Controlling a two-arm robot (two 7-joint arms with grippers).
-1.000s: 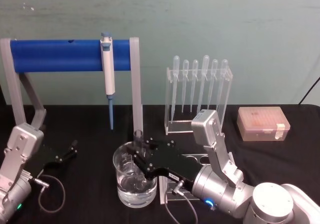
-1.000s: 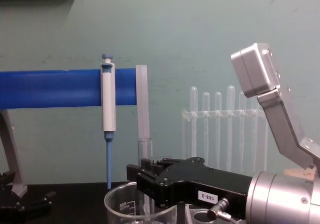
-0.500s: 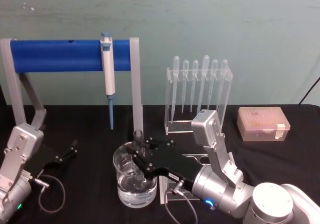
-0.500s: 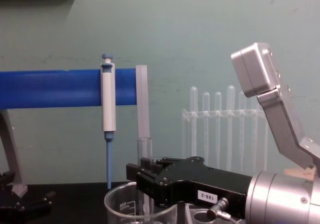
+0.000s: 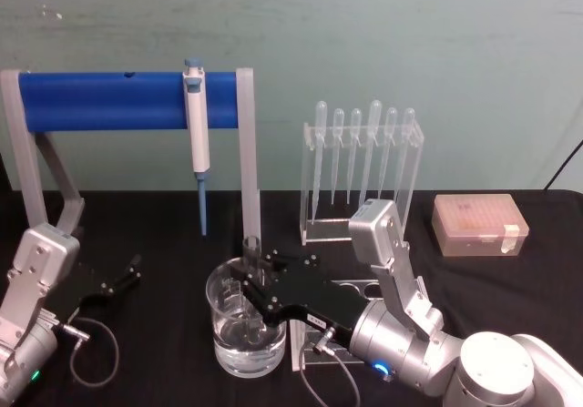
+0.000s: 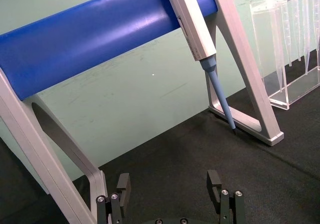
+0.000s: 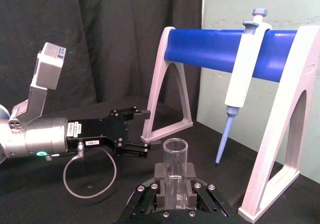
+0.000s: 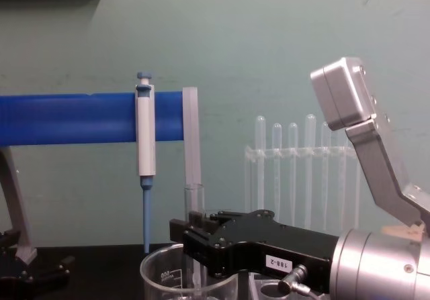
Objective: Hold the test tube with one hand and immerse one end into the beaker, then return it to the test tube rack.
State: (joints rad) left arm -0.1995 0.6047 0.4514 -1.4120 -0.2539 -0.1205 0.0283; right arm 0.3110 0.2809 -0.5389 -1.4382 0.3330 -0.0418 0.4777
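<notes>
The counter (image 5: 164, 229) is black and wide, and it goes across the whole head view. On its left part is a stand (image 5: 109, 100) with grey legs and a blue bar. The beaker (image 5: 246, 339), with water inside, sits just in front of the stand's right leg. Further back, to the right of this leg, stands a clear rack (image 5: 362, 166), and a pinkish box (image 5: 479, 225) lies more to the right, well apart from the beaker.
</notes>
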